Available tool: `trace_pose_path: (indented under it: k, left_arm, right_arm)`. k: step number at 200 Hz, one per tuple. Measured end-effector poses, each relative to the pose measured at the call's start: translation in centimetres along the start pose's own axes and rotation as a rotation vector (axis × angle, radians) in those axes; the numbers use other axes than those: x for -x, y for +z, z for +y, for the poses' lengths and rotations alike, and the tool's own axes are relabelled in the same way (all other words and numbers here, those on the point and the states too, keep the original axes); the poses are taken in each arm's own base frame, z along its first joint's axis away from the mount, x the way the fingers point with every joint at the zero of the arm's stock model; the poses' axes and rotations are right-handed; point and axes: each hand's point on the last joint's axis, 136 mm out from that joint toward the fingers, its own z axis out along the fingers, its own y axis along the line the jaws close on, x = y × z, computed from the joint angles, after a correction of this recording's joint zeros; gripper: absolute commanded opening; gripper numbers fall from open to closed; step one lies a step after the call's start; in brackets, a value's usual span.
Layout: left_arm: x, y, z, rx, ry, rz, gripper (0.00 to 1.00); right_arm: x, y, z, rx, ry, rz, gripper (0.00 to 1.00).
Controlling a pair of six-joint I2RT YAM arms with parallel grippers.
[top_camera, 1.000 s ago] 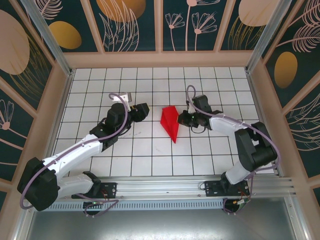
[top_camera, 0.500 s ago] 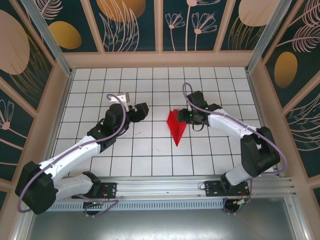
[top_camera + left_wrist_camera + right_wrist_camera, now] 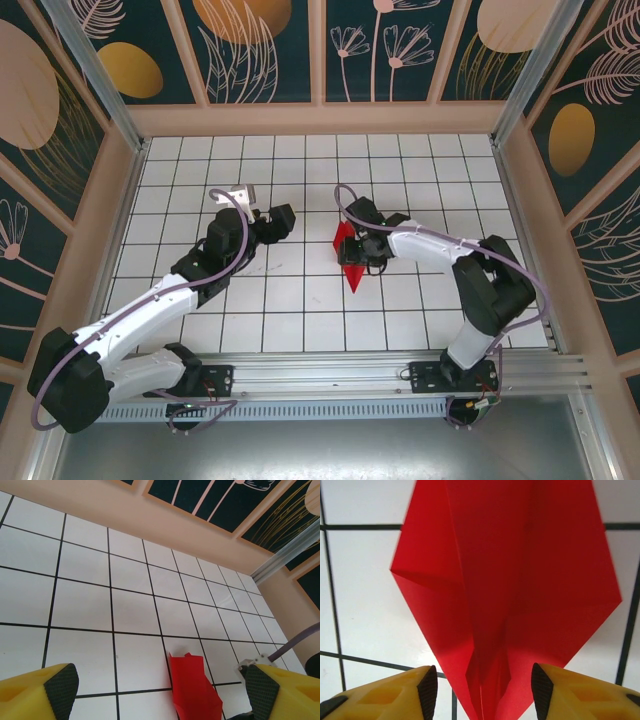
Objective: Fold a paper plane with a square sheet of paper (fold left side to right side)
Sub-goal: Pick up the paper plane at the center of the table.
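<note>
The red paper plane (image 3: 351,274) lies on the white grid table (image 3: 300,310) near the middle, its pointed tip toward the near edge. My right gripper (image 3: 357,243) hangs over its middle. In the right wrist view the paper plane (image 3: 510,580) spreads out ahead with its raised centre fold between the pads (image 3: 428,690). Neither pad touches it, and the right gripper (image 3: 485,692) is open. My left gripper (image 3: 287,218) hovers about two tiles left of the plane, open and empty. In the left wrist view the plane (image 3: 194,685) lies just inside the left gripper's (image 3: 161,692) right finger (image 3: 262,692).
A wooden rim (image 3: 320,120) with dark patterned panels walls the table on three sides. An aluminium rail (image 3: 330,375) holding both arm bases runs along the near edge. Open tiles lie in front of and behind the plane.
My right gripper has swung left over the plane and opened. The plane has shifted a little right and lies flatter. The left gripper has opened wider and barely moved.
</note>
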Motion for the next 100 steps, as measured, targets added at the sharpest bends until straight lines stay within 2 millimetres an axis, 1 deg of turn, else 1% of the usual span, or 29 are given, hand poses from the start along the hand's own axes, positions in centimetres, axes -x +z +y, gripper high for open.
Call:
trace_pose_path:
  k: [6, 20, 38, 56, 63, 76, 85, 100]
  left_arm:
    - [-0.1, 0.0, 0.0, 0.001, 0.0, 0.002, 0.89]
    - [-0.2, 0.0, 0.1, 0.004, 0.001, 0.006, 0.89]
    - [-0.3, 0.0, 0.2, 0.009, 0.004, 0.01, 0.89]
    - [-0.4, 0.0, 0.4, 0.015, 0.01, 0.013, 0.9]
    - [-0.3, -0.1, 0.4, 0.017, 0.013, 0.013, 0.93]
    - [-0.2, -0.3, 0.4, 0.016, 0.023, 0.008, 0.98]
    - [0.1, -0.5, 0.3, 0.011, 0.031, 0.001, 0.99]
    - [0.6, -1.0, 0.0, -0.001, 0.049, -0.014, 0.99]
  right_arm:
    - [-0.2, 0.2, 0.0, -0.004, 0.001, 0.007, 0.45]
    - [-0.4, 0.5, -0.1, -0.009, 0.009, 0.016, 0.35]
    - [-0.6, 1.0, -0.2, -0.02, 0.013, 0.027, 0.23]
    - [-0.8, 1.5, -0.5, -0.034, 0.009, 0.037, 0.06]
    - [-0.7, 1.6, -0.6, -0.04, 0.009, 0.036, 0.0]
    - [-0.4, 1.5, -0.6, -0.046, 0.009, 0.034, 0.0]
    - [0.1, 1.3, -0.4, -0.048, 0.01, 0.029, 0.0]
    - [2.1, 0.6, 0.0, -0.039, 0.009, 0.005, 0.0]
